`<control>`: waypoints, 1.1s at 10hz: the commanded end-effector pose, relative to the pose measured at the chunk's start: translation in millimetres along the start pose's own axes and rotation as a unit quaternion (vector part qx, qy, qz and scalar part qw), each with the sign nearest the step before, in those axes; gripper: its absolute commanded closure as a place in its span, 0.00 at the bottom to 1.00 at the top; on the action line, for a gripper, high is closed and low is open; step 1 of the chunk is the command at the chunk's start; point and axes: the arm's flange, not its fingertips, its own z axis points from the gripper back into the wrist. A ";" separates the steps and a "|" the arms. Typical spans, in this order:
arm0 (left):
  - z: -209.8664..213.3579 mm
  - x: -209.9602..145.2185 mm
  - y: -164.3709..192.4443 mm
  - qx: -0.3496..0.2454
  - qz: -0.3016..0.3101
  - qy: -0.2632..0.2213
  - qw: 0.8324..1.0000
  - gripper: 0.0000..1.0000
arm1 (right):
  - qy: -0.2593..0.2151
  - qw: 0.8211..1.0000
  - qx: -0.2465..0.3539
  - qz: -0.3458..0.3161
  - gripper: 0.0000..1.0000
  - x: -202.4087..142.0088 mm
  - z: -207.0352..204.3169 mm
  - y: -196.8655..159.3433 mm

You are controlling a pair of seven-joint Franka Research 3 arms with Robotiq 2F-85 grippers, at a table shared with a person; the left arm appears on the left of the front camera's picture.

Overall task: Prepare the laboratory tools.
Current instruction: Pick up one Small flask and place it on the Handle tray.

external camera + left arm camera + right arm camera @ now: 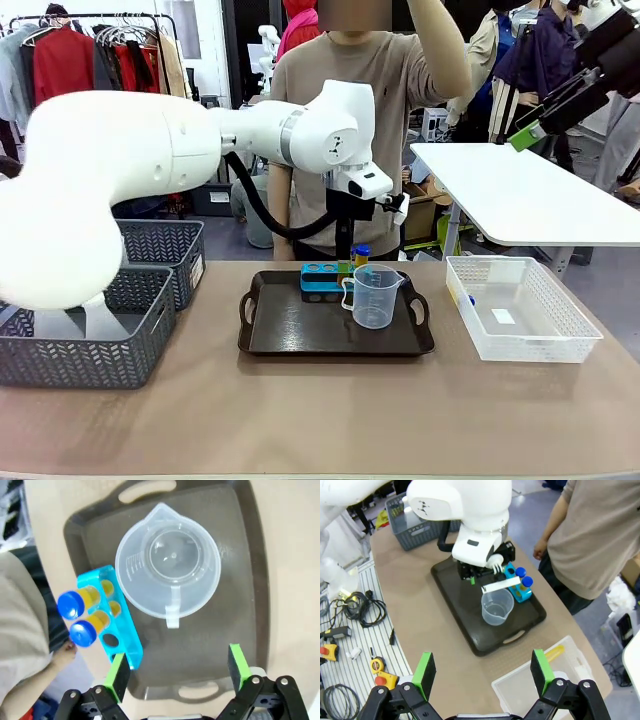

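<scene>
A tan table (300, 420) bears a dark tray (300, 330) with a beaker (375, 295) and blue rack (320, 278); a clothes rail (90, 50) stands behind. Left gripper (177, 667) and right gripper (482, 671) both spread, empty

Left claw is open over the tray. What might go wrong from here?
1. One pad of the left claw hangs close to the end of the blue rack; dropping or swinging could clip it and tip the capped tubes.
2. The beaker stands right beside the rack; a nudge might knock them together.
3. A person's hand is near the tubes.
</scene>
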 end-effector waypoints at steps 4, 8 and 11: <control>78.7 -62.0 -72.0 0.021 0.094 0.010 0.995 0.00 | -0.013 1.000 0.007 0.008 0.00 1.3 0.5 -1.3; 149.3 -122.5 -135.0 0.079 0.317 0.020 0.945 0.00 | -0.013 1.000 0.007 0.008 0.00 1.3 0.5 -1.3; 171.3 -180.5 -188.0 0.106 0.504 -0.009 0.857 0.00 | -0.013 1.000 0.007 0.008 0.00 1.3 0.5 -1.3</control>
